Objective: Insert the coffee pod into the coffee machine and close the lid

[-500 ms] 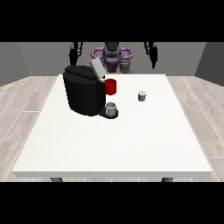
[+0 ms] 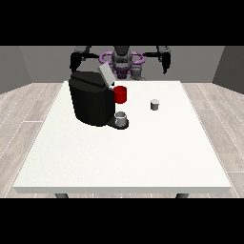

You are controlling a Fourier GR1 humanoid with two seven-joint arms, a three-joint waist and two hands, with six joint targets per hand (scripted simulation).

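A black coffee machine (image 2: pixel 91 100) stands on the left half of the white table (image 2: pixel 143 152). Its grey lid (image 2: pixel 106 74) is tilted up and open. A red part (image 2: pixel 120 94) sticks out at its front, and a small grey cup (image 2: pixel 121 118) sits on its base. The small grey coffee pod (image 2: pixel 154 105) stands upright on the table, to the right of the machine. The hand at the view's right (image 2: pixel 165 64) hangs over the far table edge, fingers relaxed and holding nothing, well behind the pod. The hand at the view's left (image 2: pixel 75 62) is raised behind the machine, partly hidden by it.
The robot's torso (image 2: pixel 123 62) is behind the far edge of the table. The table's near and right edges drop to a wooden floor (image 2: pixel 19 119).
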